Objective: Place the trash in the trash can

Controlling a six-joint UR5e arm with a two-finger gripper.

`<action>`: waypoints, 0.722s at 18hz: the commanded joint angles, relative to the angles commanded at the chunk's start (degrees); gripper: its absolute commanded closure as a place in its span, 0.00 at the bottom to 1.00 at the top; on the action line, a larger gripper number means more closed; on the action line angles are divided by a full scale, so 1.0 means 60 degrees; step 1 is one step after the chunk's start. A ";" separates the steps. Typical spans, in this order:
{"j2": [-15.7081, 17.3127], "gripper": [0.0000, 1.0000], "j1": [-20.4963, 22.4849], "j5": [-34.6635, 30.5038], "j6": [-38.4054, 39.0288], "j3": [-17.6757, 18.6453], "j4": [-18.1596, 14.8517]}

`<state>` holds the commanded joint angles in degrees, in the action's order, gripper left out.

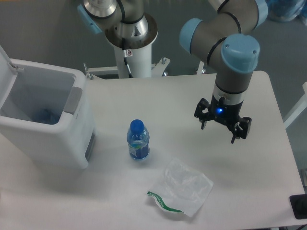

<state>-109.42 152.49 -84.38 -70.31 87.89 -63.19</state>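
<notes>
While the gripper hangs over the right half of the white table, its fingers are spread apart with nothing between them, so it's not holding anything. Both bits of trash sit on the tabletop, left of it and closer to the camera. The plastic bag, whitish and see-through with a green strip along its lower-left edge, lies flat near the front of the table, down and to the left of the gripper and clearly apart from it. The bottle with its blue cap stands upright further left, roughly mid-table, just beside the bag's upper left. The trash can is at the far left edge, lid flipped up, opening exposed, well apart from the gripper.
</notes>
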 joint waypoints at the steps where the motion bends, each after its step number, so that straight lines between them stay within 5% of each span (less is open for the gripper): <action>1: 0.0000 0.00 0.0000 -0.0015 0.0015 0.0015 0.0000; 8: -0.0044 0.00 -0.0029 0.0073 0.0409 0.0000 0.0043; 13: -0.0204 0.00 -0.0132 0.0834 0.2368 0.0015 0.1023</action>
<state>-110.65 151.70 -79.37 -56.10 87.98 -57.05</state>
